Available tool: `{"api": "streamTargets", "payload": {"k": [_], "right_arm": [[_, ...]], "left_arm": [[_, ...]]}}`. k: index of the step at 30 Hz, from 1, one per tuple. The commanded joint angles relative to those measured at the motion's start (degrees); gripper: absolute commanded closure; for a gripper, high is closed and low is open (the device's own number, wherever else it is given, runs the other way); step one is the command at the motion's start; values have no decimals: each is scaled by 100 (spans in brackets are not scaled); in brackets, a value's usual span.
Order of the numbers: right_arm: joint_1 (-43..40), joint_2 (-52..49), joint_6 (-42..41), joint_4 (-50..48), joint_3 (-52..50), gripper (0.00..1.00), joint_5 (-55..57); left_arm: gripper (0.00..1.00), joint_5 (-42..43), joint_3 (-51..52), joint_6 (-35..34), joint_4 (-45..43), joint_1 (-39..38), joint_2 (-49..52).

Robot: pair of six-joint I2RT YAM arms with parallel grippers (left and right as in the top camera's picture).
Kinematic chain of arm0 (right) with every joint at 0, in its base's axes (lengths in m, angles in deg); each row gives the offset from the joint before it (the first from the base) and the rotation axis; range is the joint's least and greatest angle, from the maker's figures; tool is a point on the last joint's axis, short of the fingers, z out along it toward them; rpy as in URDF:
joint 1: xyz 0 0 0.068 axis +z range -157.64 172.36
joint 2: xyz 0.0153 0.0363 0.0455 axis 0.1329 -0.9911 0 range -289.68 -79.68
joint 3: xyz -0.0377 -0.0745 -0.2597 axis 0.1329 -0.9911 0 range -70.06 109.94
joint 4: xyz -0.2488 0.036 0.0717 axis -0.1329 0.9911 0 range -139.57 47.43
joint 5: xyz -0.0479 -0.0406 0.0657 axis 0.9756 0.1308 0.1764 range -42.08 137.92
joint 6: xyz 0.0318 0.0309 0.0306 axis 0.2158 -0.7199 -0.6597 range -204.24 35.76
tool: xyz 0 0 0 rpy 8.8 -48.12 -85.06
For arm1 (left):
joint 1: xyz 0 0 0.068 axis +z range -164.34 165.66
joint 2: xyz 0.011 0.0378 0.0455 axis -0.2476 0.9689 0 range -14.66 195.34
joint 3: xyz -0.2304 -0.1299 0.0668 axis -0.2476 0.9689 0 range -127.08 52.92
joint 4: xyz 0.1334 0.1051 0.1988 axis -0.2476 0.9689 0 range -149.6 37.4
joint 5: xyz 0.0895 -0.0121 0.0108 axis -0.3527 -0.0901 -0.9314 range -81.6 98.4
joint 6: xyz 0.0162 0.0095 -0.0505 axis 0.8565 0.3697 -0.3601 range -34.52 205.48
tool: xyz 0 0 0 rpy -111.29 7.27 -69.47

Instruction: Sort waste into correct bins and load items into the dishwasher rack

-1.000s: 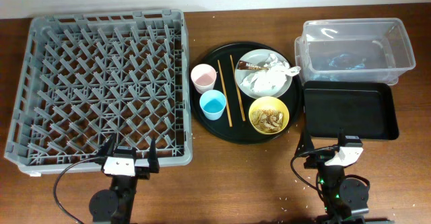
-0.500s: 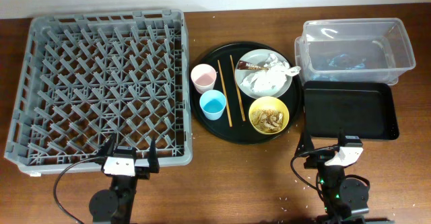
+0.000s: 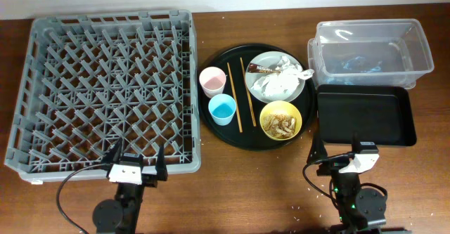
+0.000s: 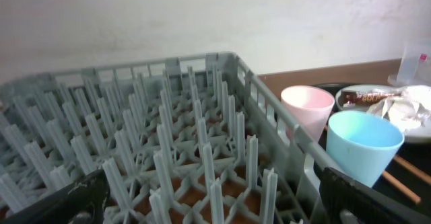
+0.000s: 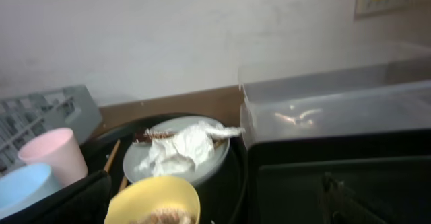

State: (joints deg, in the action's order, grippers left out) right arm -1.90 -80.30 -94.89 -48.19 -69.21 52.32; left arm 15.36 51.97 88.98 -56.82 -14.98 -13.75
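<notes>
Left hand (image 3: 136,158) and right hand (image 3: 339,154) are hanging wide open, holding nothing. Sorting is not starting yet: napkins (image 3: 281,81) are lying on the plate (image 3: 254,86), near the bare rack (image 3: 112,16). Next, the right hand is likely needing to reach for them.

Brown table (image 3: 253,192) — rack (image 3: 112,15), round tray (image 3: 246,140), tub (image 3: 369,27), black tray (image 3: 362,118)

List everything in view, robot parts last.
dishwasher rack: 1, grey, table left
round tray: 1, black, centre
pink cup: 1, pink, round tray
blue cup: 1, blue, round tray
chopsticks: 2, wood, round tray
plate: 1, grey, round tray
napkins: wad, white, on plate
wrapper: 1, brown, on plate
bowl: 1, yellow, round tray
food scraps: some, tan, in bowl
clear tub: 1, transparent, far right
rectangular tray: 1, black, before tub
left jaws: 2, black, open by rack
right jaws: 2, black, open by rectangular tray
</notes>
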Motion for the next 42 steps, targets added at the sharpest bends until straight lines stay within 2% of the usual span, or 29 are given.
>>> {"api": "streamTargets", "payload": {"k": [1,5,12,16,23,28,34,42], "right_arm": [[24,42,251,-197,164,2,-188],[24,42,892,-205,538,1,-509],[26,42,1110,-208,1167,1,-533],[24,42,1572,-208,1467,2,-577],[24,-389,1991,-205,2046,2,-778],[26,-1401,1987,-22,2774,2,-1134],[26,-2896,1987,1152,4275,2,-1674],[26,-5261,1985,3917,7316,2,-1797]], "left_arm": [[1,120,-153,90,-350,35,-61],[1,144,-439,87,-546,33,-61],[1,140,-1169,90,-190,33,-52],[1,116,-1572,90,-11,35,90],[1,118,-2514,90,470,35,822],[1,74,-3438,92,817,35,1816],[1,-96,-4719,116,1803,35,3069],[1,-334,-6918,138,3788,35,4990]]}}
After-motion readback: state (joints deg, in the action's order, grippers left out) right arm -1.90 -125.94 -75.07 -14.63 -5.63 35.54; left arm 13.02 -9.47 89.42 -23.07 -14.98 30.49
